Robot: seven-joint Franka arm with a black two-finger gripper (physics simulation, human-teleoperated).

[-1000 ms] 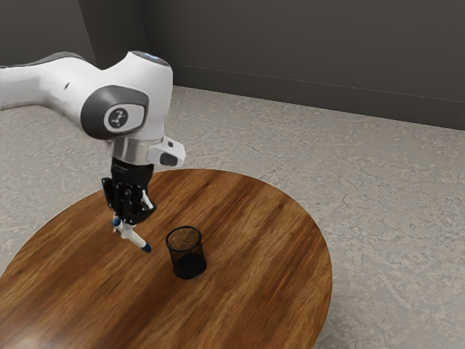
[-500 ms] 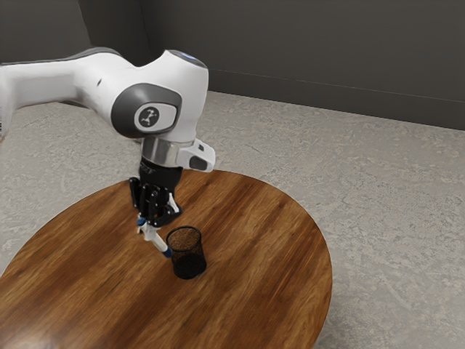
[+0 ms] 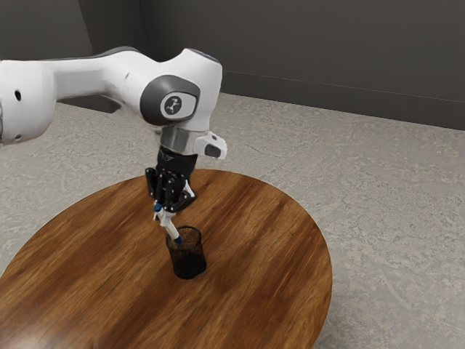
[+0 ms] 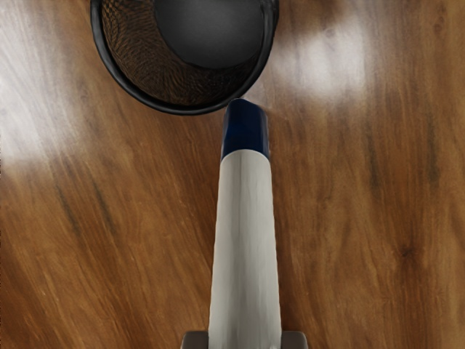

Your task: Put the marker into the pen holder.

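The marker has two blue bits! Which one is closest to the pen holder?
The lower blue end, the one pointing down by the rim of the pen holder. The other blue end is higher up, beside the gripper.

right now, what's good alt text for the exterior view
A Franka arm holds a white marker aslant in its black gripper, the lower blue end at the rim of a black mesh pen holder on a round wooden table.
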